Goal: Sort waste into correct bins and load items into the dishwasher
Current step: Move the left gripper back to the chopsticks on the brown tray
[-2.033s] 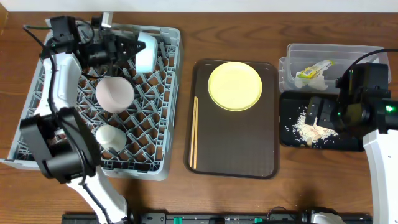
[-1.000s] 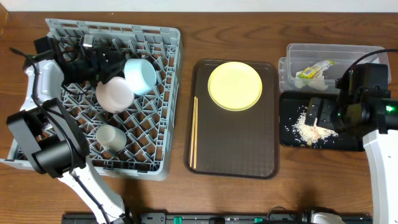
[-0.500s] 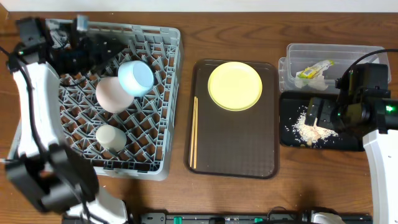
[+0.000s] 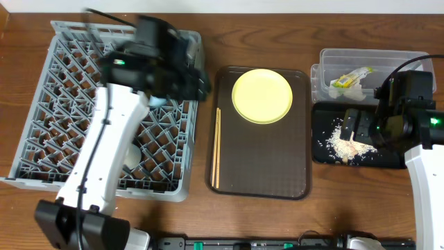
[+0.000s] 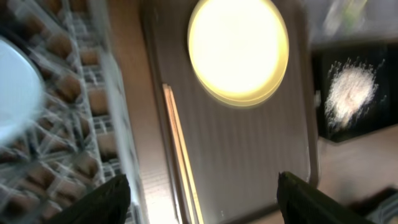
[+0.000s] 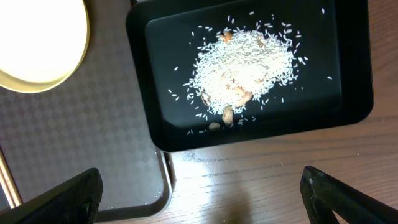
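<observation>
Chopsticks (image 4: 216, 148) lie lengthwise, front-to-back, on the brown tray (image 4: 298, 167), near the left gripper (image 5: 208, 199), whose jaws gape wide and empty.

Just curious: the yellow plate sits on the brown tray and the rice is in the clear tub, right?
Not quite: the rice is in the black tray, as the right wrist view shows. The yellow plate does sit on the brown tray.
</observation>
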`<action>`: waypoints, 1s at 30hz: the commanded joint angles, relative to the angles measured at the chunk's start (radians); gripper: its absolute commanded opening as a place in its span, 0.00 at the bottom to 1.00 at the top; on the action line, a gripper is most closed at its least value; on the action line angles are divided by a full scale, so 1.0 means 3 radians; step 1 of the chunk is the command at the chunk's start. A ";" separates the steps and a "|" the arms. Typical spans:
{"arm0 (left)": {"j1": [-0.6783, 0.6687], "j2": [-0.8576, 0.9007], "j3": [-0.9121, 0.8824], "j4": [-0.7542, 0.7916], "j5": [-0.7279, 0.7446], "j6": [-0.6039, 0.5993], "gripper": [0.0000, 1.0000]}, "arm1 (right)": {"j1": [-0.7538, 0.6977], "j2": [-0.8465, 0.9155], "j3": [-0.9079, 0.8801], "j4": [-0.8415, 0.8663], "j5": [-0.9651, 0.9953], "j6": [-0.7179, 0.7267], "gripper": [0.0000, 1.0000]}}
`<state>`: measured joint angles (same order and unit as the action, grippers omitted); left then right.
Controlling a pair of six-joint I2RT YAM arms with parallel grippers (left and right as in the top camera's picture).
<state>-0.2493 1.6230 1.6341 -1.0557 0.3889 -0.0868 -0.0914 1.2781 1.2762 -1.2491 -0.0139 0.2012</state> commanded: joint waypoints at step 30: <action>-0.1480 0.0089 -0.2166 0.1506 -0.1016 -0.1712 0.76 | -0.0013 -0.0009 0.0039 -0.0017 0.0018 0.0027 0.99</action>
<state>-0.6910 1.6405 1.0119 -0.6205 0.1020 -0.5846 -0.0914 1.2781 1.2762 -1.2533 -0.0139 0.2012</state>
